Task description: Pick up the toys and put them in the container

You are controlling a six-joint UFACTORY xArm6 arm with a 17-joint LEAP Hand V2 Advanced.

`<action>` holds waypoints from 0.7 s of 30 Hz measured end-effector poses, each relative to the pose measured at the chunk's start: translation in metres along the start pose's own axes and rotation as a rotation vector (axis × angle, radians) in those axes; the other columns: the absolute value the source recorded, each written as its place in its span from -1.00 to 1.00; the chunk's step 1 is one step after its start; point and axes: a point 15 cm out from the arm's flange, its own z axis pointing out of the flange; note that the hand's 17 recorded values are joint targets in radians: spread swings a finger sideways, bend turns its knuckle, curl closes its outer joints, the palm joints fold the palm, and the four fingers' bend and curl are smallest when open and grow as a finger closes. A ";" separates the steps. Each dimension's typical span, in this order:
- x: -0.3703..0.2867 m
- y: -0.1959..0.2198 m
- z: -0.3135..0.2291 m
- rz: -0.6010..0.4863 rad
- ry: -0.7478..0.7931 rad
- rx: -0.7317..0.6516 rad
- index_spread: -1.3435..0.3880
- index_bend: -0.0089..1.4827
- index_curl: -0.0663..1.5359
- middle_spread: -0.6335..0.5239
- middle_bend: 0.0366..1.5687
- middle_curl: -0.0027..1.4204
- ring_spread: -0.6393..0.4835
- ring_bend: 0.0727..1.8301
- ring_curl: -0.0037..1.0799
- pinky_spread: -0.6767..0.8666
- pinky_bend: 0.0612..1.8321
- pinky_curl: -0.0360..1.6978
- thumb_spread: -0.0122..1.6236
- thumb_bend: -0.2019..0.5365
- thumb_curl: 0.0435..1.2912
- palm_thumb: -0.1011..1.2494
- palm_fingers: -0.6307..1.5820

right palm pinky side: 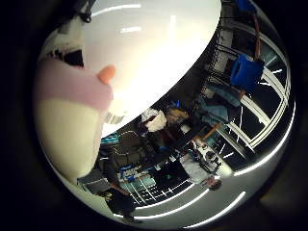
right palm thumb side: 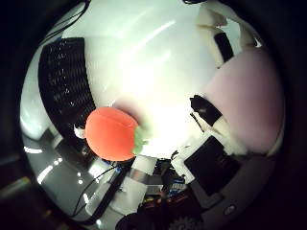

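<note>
A black mesh container [right palm thumb side: 64,91] is seen at the left of the thumb-side frame, on the white table [right palm thumb side: 144,52]. A red-orange plush toy [right palm thumb side: 112,134] lies just beside it, not yet put in. At the right, a pink and cream plush toy [right palm thumb side: 249,100] is held against the palm, gripped by the hand [right palm thumb side: 211,112]. Both toys are judged still to be placed.

White table [right palm thumb side: 144,52], orange tomato toy [right palm thumb side: 112,133] and black basket [right palm thumb side: 64,86] on it.
</note>
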 end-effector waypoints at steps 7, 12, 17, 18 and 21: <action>0.001 0.020 -0.023 0.014 0.007 0.016 -0.09 0.17 0.47 -0.96 0.36 0.96 -0.50 0.77 0.79 -0.48 0.80 0.22 0.32 -0.25 -0.21 0.98 -0.21; -0.002 0.047 -0.048 0.017 -0.001 0.028 -0.09 0.16 0.56 -0.93 0.40 0.98 -0.47 0.81 0.78 -0.45 0.82 0.23 0.32 -0.26 -0.18 0.98 -0.23; -0.028 0.069 -0.090 -0.030 0.016 0.087 -0.08 0.15 0.62 -0.91 0.42 0.99 -0.45 0.83 0.76 -0.44 0.84 0.23 0.35 -0.30 -0.17 0.97 -0.24; -0.034 0.072 -0.098 -0.038 0.012 0.103 -0.08 0.14 0.62 -0.90 0.42 0.99 -0.44 0.83 0.75 -0.44 0.84 0.23 0.35 -0.31 -0.16 0.97 -0.24; -0.056 0.077 -0.129 -0.066 -0.007 0.164 -0.07 0.15 0.64 -0.89 0.42 0.99 -0.43 0.83 0.74 -0.43 0.84 0.23 0.37 -0.32 -0.16 0.97 -0.24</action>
